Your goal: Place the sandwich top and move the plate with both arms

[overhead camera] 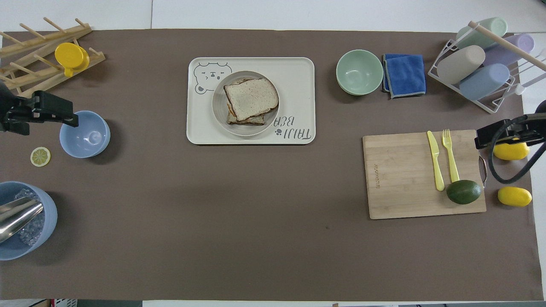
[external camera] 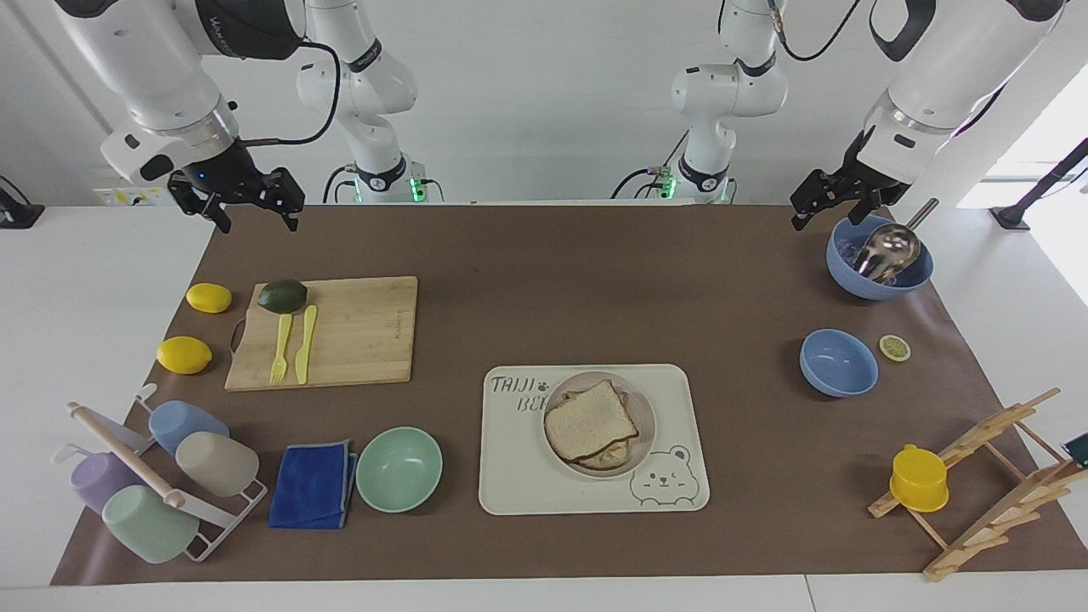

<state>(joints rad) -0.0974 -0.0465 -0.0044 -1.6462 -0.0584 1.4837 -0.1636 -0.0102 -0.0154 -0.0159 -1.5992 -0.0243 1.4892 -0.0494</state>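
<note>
The sandwich top [external camera: 589, 419], a plain pale bread slice, lies on a stack of other slices on the round beige-grey plate [external camera: 648, 416]. The plate sits on the cream bear-printed tray [external camera: 518, 476]. In the overhead view the slice [overhead camera: 251, 98] covers most of the plate [overhead camera: 219, 111]. My left gripper [external camera: 829, 217] is open and empty, up in the air over the table near the empty blue bowl; it shows in the overhead view [overhead camera: 70, 114] too. My right gripper [external camera: 257, 223] [overhead camera: 480, 138] is open and empty, waiting above the table corner near the lemons.
An empty blue bowl [external camera: 837, 364] and a blue bowl of ice with a metal scoop [external camera: 880, 255] stand at the left arm's end, with a lemon slice [external camera: 894, 348] and a wooden rack [external camera: 986, 476]. A mint bowl [external camera: 399, 469], blue cloth [external camera: 313, 484], cutting board [external camera: 357, 331] and cup rack [external camera: 153, 476] lie toward the right arm's end.
</note>
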